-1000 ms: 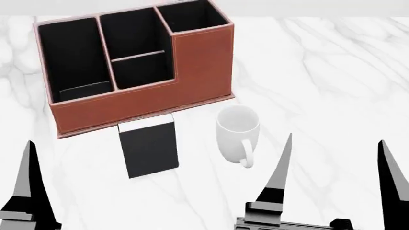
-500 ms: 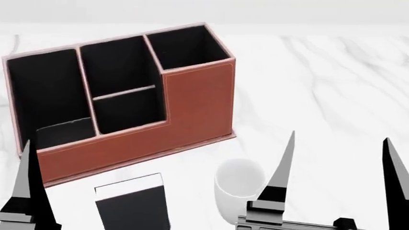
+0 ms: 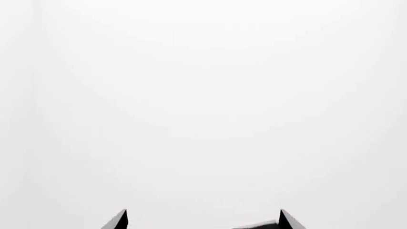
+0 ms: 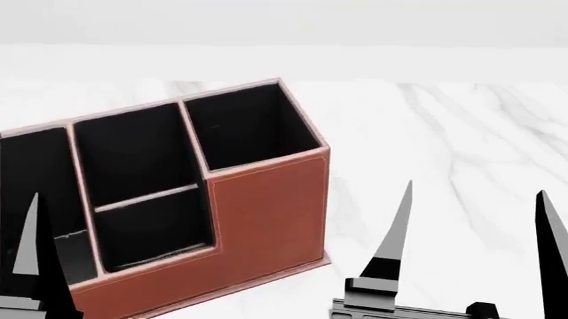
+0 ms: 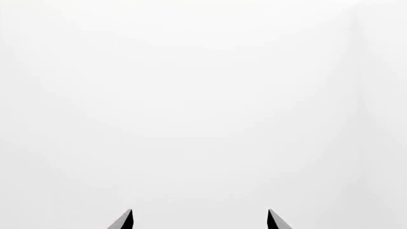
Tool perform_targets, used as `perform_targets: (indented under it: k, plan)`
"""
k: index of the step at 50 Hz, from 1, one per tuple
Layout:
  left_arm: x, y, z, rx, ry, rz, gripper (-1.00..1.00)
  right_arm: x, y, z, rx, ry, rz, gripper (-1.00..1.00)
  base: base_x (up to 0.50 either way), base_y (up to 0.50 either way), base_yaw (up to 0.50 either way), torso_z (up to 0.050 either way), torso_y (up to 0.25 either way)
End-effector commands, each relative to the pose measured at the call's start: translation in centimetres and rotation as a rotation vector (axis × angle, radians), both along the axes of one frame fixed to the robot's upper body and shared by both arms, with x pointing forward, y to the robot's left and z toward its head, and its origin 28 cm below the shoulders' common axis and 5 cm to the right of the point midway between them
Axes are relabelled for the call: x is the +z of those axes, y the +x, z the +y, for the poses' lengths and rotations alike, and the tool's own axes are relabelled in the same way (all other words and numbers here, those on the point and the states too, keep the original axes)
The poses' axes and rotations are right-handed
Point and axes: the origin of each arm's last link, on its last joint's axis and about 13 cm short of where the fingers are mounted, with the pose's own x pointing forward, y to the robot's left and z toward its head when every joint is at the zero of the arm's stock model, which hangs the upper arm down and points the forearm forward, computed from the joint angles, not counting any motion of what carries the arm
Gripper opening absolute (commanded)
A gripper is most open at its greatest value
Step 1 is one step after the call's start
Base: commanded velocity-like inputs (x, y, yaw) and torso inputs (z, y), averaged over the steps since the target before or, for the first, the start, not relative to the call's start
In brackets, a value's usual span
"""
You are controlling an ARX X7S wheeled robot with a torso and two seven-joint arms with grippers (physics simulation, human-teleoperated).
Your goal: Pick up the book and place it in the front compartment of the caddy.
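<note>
The reddish-brown caddy [image 4: 266,212] with black lining stands on the white marble table [image 4: 443,126], at the left of the head view, its taller end toward the middle. The book is out of view. My right gripper [image 4: 475,188] is open, its two dark pointed fingers wide apart to the right of the caddy and nothing between them. Only one finger [image 4: 31,252] of the left gripper shows in the head view, in front of the caddy's low end. The left wrist view shows the left gripper [image 3: 202,213] open before blank white. The right wrist view shows the right gripper [image 5: 199,213] open the same way.
A pale wall runs behind the table's far edge [image 4: 355,46]. Bare marble lies to the right of the caddy.
I have moved forward, toward the caddy: the caddy slid down and left in the picture, and the book and white mug dropped out at the bottom. Both grippers stay open in the same place in the picture.
</note>
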Motion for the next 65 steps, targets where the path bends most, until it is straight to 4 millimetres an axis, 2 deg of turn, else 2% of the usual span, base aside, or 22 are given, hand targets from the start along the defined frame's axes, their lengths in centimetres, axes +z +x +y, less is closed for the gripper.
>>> perform_targets:
  k: [1,19,23,30,41,65]
  plan:
    - [0.11,-0.09,-0.03,-0.001,0.001,-0.003,1.0,0.01,0.0,-0.06,-0.001,-0.001,0.0,1.0,0.5,0.0,0.0,0.0,0.0]
    - [0.11,-0.08,0.05,-0.001,-0.002,-0.005,1.0,-0.14,0.1,-0.19,-0.02,0.008,0.022,1.0,0.5,0.0,0.0,0.0,0.001]
    - [0.23,-0.11,0.04,-0.001,-0.003,-0.007,1.0,-0.18,0.06,-0.36,-0.025,0.027,0.011,1.0,0.0,0.0,0.0,0.0,0.005]
    - [0.25,-0.18,0.03,-0.004,-0.008,-0.005,1.0,-0.32,0.09,-0.05,-0.049,-0.065,0.028,1.0,0.0,0.31,0.0,0.0,0.0]
    - [0.45,-0.25,0.11,-0.008,-0.026,-0.011,1.0,-0.2,-0.03,-0.11,-0.02,-0.01,0.012,1.0,0.01,0.39,0.0,0.0,0.0]
    - [0.57,-0.45,0.14,-0.032,-0.03,-0.019,1.0,0.03,-0.16,-0.14,-0.016,-0.015,0.007,1.0,0.0,0.0,0.0,0.05,0.0]
